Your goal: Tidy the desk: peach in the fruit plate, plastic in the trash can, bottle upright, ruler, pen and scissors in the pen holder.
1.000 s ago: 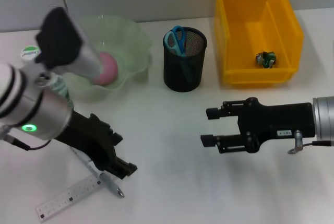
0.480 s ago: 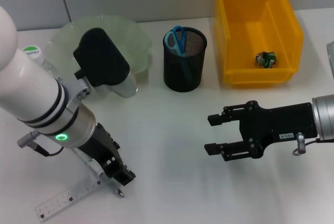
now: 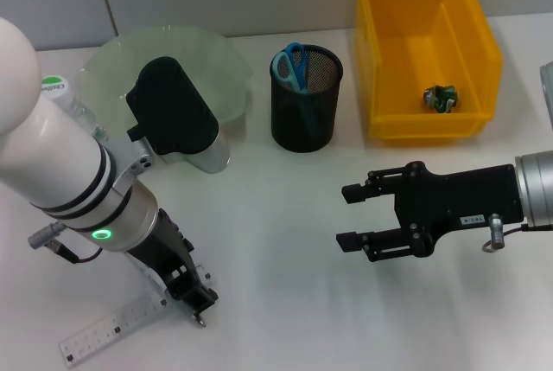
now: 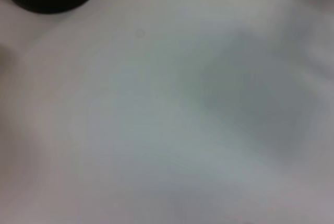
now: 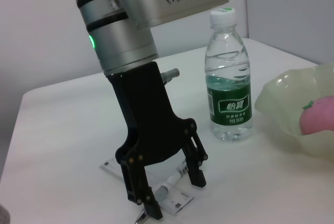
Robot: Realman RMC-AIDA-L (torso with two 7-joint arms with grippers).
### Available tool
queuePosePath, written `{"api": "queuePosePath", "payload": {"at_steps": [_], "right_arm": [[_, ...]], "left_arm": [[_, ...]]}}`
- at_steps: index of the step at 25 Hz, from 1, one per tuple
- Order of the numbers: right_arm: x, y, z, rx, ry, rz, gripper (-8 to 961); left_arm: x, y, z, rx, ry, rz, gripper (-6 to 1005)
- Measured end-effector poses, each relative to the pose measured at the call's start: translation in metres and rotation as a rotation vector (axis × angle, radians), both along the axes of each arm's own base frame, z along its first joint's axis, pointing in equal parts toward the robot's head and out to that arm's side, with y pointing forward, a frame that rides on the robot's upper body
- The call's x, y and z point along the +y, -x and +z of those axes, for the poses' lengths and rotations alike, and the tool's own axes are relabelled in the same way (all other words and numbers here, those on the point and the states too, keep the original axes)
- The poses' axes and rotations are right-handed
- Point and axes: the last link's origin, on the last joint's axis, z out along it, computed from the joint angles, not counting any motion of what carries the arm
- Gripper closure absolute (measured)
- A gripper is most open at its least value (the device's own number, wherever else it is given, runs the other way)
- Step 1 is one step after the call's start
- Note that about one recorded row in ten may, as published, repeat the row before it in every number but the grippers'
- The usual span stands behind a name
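Left gripper [image 3: 192, 289] has dropped over the last second from a slanted reach to near-vertical, tips now just off the desk. Its jaws stand open, straddling the pen [image 5: 171, 186] that lies across the ruler [image 3: 108, 329], as your right wrist view shows. You're likely set to close on the pen; watch that the ruler doesn't come up with it.

Right gripper [image 3: 354, 215] hovers mid-desk, jaws wide and empty, and has barely shifted.

Farther back: bottle [image 5: 228, 86] already upright, peach [image 5: 315, 114] in the fruit plate [image 3: 229, 77], scissors [image 3: 292, 66] in the pen holder [image 3: 304, 116], plastic [image 3: 439, 98] in the yellow trash can [image 3: 479, 38].
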Motion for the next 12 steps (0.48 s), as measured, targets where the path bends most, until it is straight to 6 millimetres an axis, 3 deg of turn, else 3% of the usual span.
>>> {"api": "queuePosePath", "payload": {"at_steps": [12], "right_arm": [[-0.0001,0.0010,-0.0014,0.005,0.001,-0.004,262]], "left_arm": [[-0.0003,0.0025,-0.0005,0.004,0.006,-0.011,304]]}}
